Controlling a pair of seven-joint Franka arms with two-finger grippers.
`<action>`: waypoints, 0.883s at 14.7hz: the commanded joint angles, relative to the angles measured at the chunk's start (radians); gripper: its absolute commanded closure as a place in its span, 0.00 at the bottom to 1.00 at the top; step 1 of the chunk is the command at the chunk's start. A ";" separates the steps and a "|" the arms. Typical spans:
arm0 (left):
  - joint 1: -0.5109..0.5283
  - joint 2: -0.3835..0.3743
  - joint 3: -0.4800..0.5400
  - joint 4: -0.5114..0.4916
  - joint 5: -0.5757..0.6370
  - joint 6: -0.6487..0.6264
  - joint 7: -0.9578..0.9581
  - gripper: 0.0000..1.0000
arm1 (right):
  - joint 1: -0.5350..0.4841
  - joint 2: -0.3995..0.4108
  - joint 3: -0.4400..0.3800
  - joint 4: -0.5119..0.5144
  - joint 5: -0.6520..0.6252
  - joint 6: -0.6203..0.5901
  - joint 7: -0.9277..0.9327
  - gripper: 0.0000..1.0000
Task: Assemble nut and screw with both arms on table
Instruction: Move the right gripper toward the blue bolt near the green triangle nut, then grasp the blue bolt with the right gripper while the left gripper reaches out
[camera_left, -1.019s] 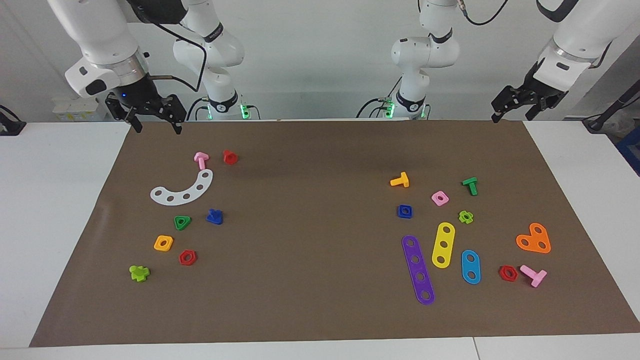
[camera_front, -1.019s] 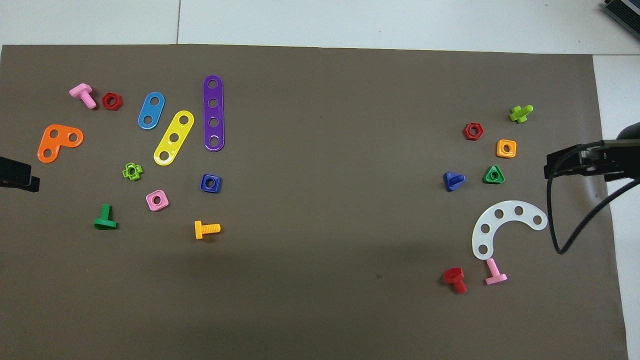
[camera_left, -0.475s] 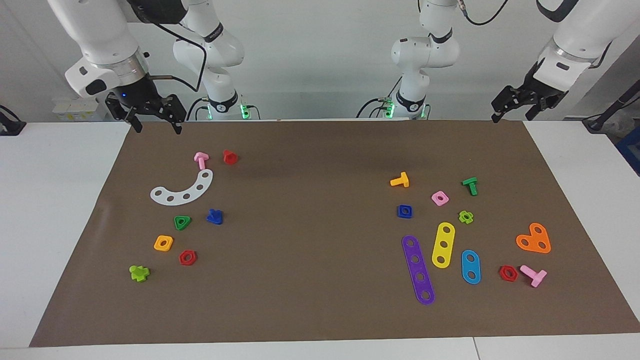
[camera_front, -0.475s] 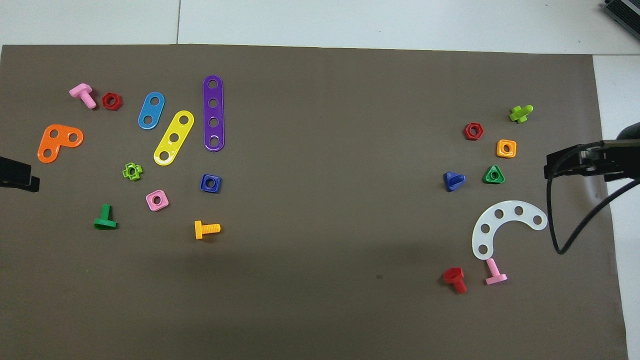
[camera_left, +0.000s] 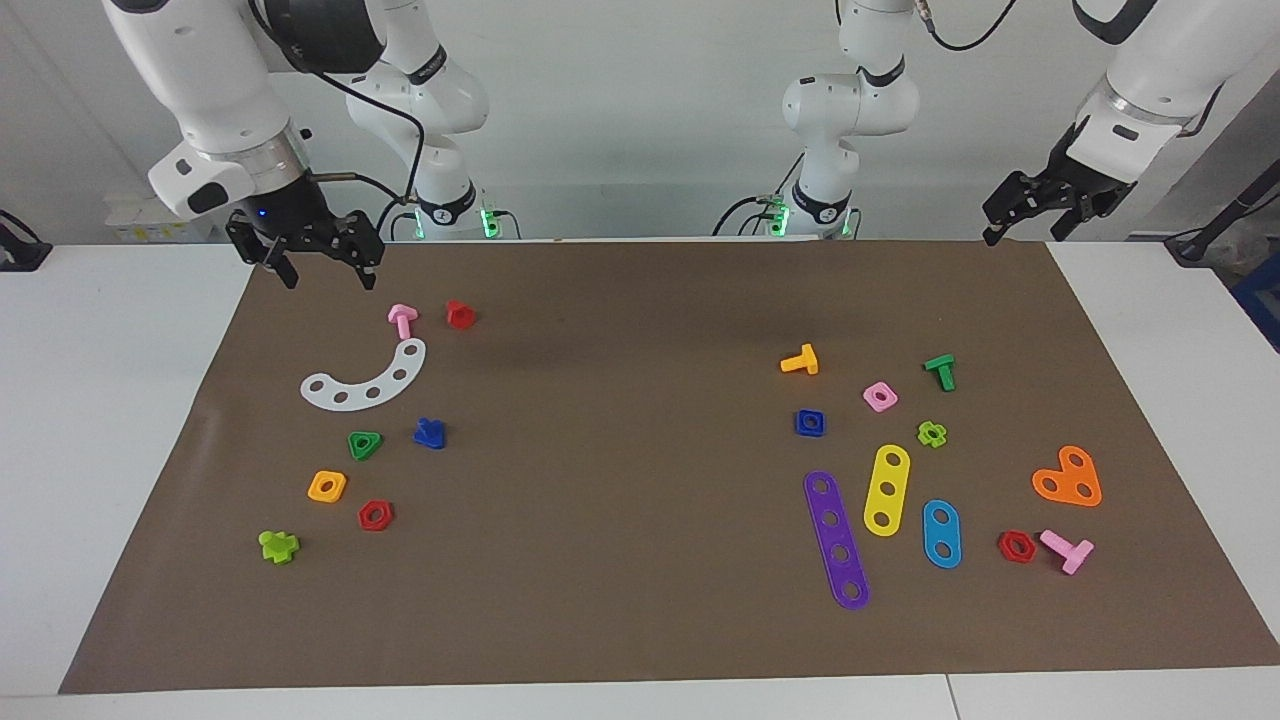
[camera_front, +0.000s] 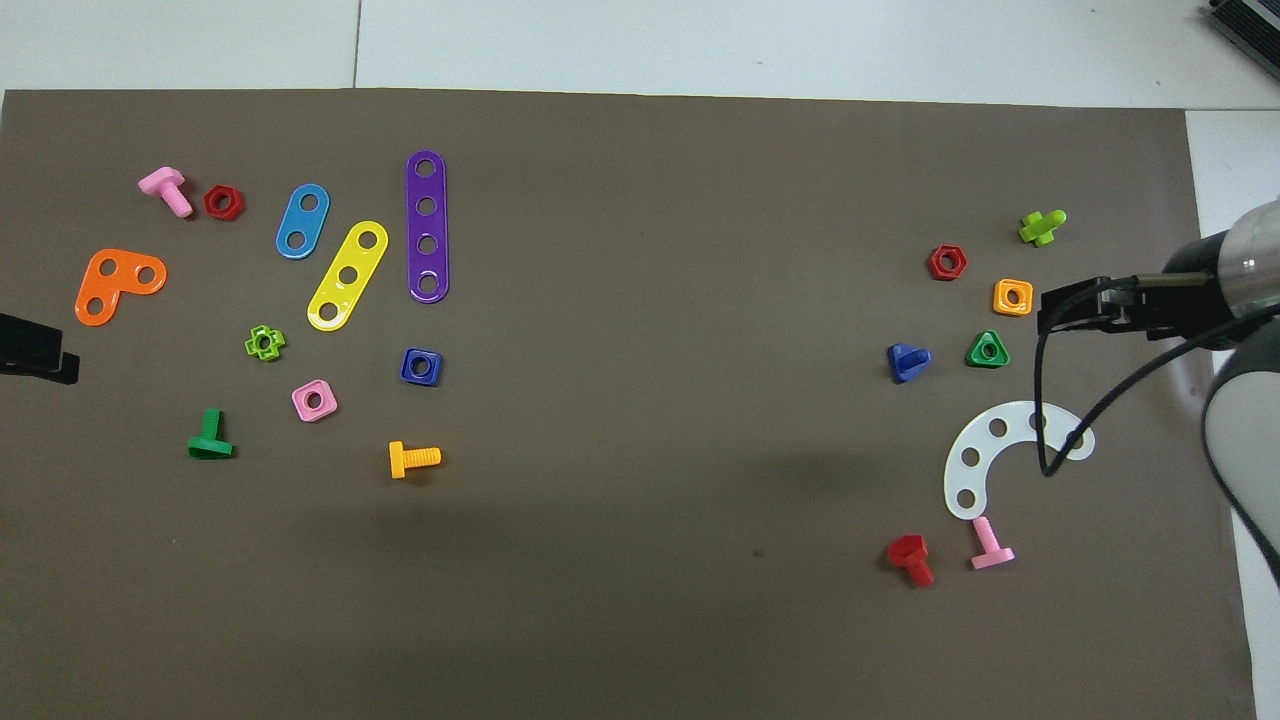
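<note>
The right pincer (camera_left: 322, 268) hangs open and empty over the mat near its side edge, at the right arm's end of the desk (camera_left: 110, 400); the left pincer (camera_left: 1028, 212) waits raised at the other end, open and holding nothing. Farther out, the screw (camera_left: 429, 433) lies beside a green triangular nut (camera_left: 365, 444), and the nut (camera_left: 810, 423) sits well apart, near a pink nut (camera_left: 880, 396). With look-alike pieces crowding each target, a slightly off descent could nudge or pinch a neighbour instead.
</note>
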 joint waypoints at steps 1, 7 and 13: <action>-0.018 -0.021 0.015 -0.020 0.002 -0.008 0.001 0.00 | -0.003 -0.060 0.002 -0.151 0.028 0.112 -0.008 0.00; -0.018 -0.021 0.015 -0.020 0.002 -0.008 0.001 0.00 | 0.009 0.010 0.002 -0.264 0.028 0.307 -0.013 0.01; -0.031 -0.021 0.009 -0.022 0.002 -0.007 0.003 0.00 | 0.048 0.144 0.002 -0.310 0.027 0.505 -0.016 0.01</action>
